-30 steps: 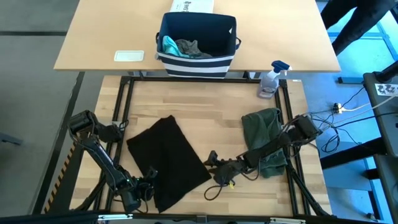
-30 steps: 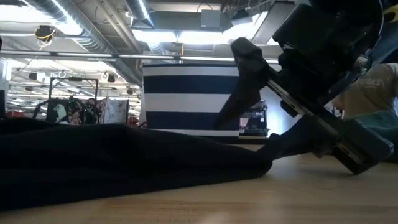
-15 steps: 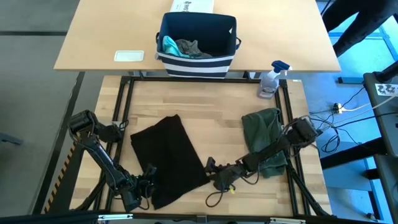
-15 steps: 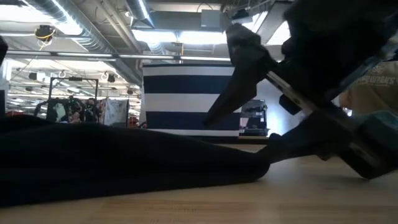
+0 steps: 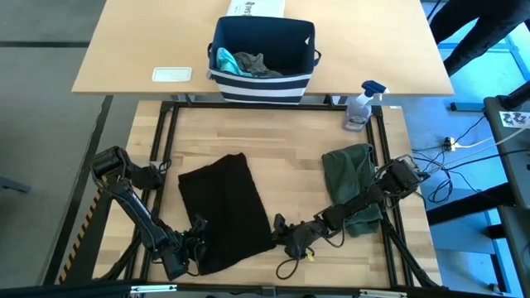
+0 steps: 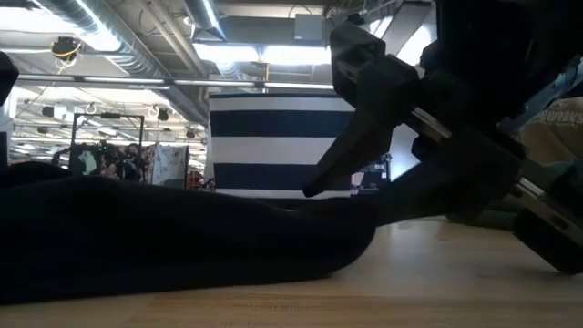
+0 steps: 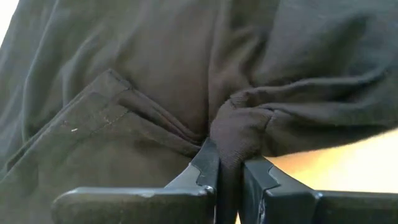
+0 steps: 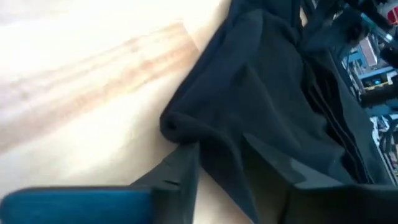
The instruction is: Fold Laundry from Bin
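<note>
Two grippers meet at the black T-shirt [image 5: 224, 211], which lies folded on the wooden table [image 5: 281, 149] near its front edge. Left gripper [image 7: 229, 177] pinches a bunched fold of it at the near left corner. Right gripper [image 8: 239, 171] straddles the shirt's right edge, fingers partly closed around the cloth. An olive-green piece [image 5: 352, 182] lies to the right. Behind, the bin [image 5: 263, 70] holds more laundry.

The light wooden work table [image 5: 281, 157] carries 2 garments, a black T-shirt [image 5: 222, 211] spread near its left front and an olive-green piece [image 5: 348, 178] bunched at its right, plus a spray bottle at its far right corner, while the tan table [image 5: 149, 41] behind bears the navy striped bin [image 5: 262, 83] and a white card [image 5: 172, 74].
</note>
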Robot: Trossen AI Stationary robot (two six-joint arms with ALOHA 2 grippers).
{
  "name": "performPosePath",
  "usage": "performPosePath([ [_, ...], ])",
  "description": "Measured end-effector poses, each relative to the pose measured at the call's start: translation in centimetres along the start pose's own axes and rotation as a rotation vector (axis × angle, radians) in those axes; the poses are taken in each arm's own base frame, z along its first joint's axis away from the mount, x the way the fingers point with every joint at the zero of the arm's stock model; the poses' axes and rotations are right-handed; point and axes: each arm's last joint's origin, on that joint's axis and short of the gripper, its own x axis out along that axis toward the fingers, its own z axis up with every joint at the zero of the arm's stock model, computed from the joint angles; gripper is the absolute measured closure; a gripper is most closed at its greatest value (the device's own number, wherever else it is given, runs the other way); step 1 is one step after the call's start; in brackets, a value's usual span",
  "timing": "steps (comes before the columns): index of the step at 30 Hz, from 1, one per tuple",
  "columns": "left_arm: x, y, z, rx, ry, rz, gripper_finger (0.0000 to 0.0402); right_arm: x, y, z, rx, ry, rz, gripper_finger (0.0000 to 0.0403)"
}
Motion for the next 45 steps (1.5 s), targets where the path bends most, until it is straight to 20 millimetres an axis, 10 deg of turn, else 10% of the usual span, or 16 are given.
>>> performPosePath([
  [10,0.0,0.0,0.0,-0.011,-0.003,0.007,0.0381,0.2,-0.1,0.2,0.06,-0.041,-0.005,0.0396],
  [40,-0.7,-1.4,-1.3,-0.11,-0.067,0.049,0.0387,-0.5,-3.4,0.6,0.359,-0.069,-0.257,0.0402],
  [45,-0.4,-1.1,-1.3,-0.11,-0.06,0.06,0.0335,-0.3,-3.2,-0.4,0.422,-0.005,-0.204,0.0402],
])
